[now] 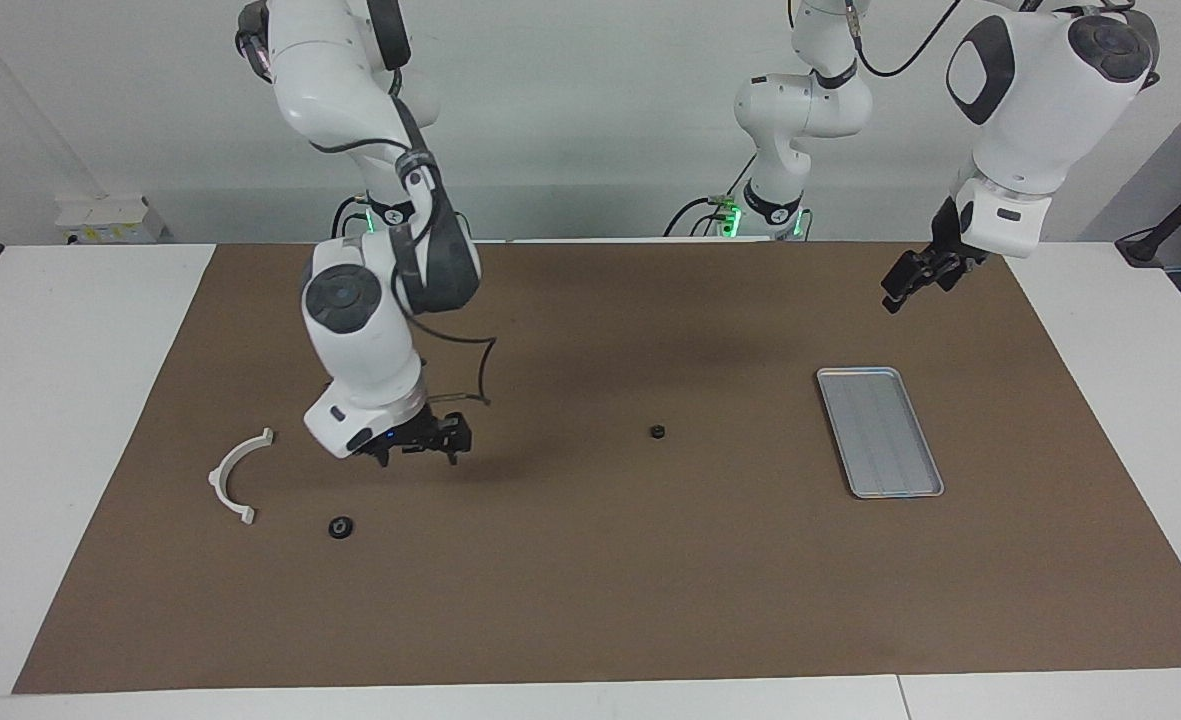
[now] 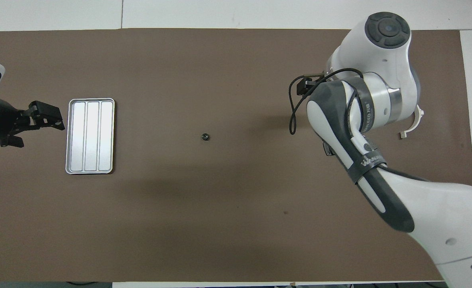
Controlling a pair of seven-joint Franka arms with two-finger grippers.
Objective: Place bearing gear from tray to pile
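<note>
Tray (image 1: 880, 430) bare; one bearing gear (image 1: 341, 526) lies beside the white bracket (image 1: 238, 475), a second small dark part (image 1: 657, 432) mid-tabletop | right gripper (image 1: 418, 452) hangs spread and empty near the bracket; left gripper (image 1: 892, 297) waits spread near the tray | likely next: right gripper fetches the mid-tabletop part

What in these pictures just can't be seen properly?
- White half-ring: in the overhead view, the right arm covers part of it.
- Small black ring beside it: shows in the facing view only; overhead, the right arm hides it.
- Dark part at mid-mat: too small to identify in either view.
- Left gripper: overhead, the picture's edge cuts off its arm.
</note>
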